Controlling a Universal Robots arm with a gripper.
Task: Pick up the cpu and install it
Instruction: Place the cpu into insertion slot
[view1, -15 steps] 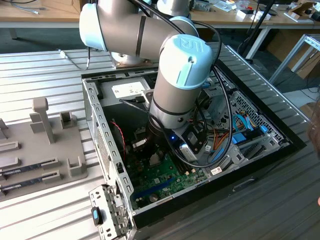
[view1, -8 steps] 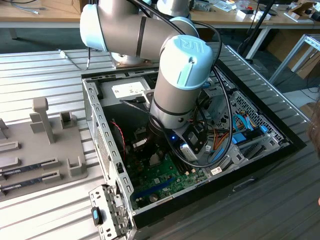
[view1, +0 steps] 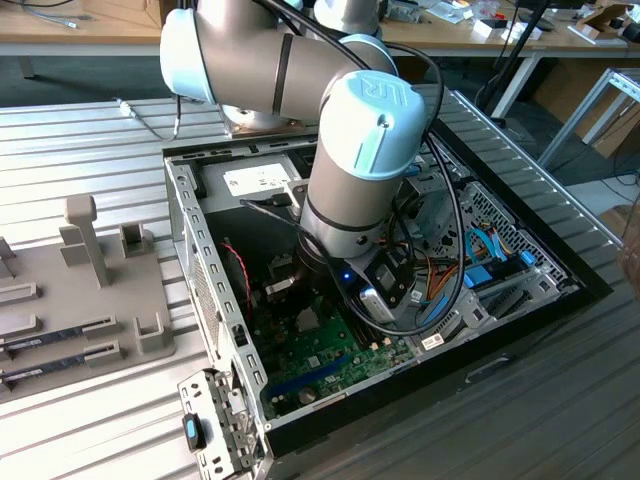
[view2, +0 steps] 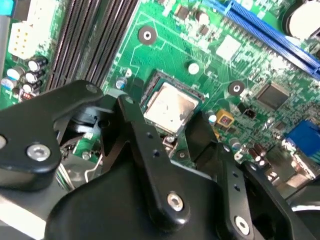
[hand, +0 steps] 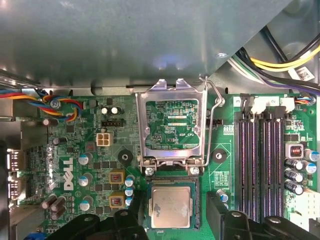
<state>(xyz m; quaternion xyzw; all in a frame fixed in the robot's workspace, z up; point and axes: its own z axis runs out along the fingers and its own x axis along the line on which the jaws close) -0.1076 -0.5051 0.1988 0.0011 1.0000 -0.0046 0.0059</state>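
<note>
- Step in hand, as I judge: seating. The cpu lies flat in its socket, near the motherboard's middle, and the clamp frame is raised.
- Your gripper stands partly open astride the chip and holds nothing.
- Any retreat would call for a straight lift.
- Ribbed metal table: parts tray at the exterior view's left, open case beside it, wooden benches behind.

Wooden desks (apparently cluttered) stand behind a ribbed table.
</note>
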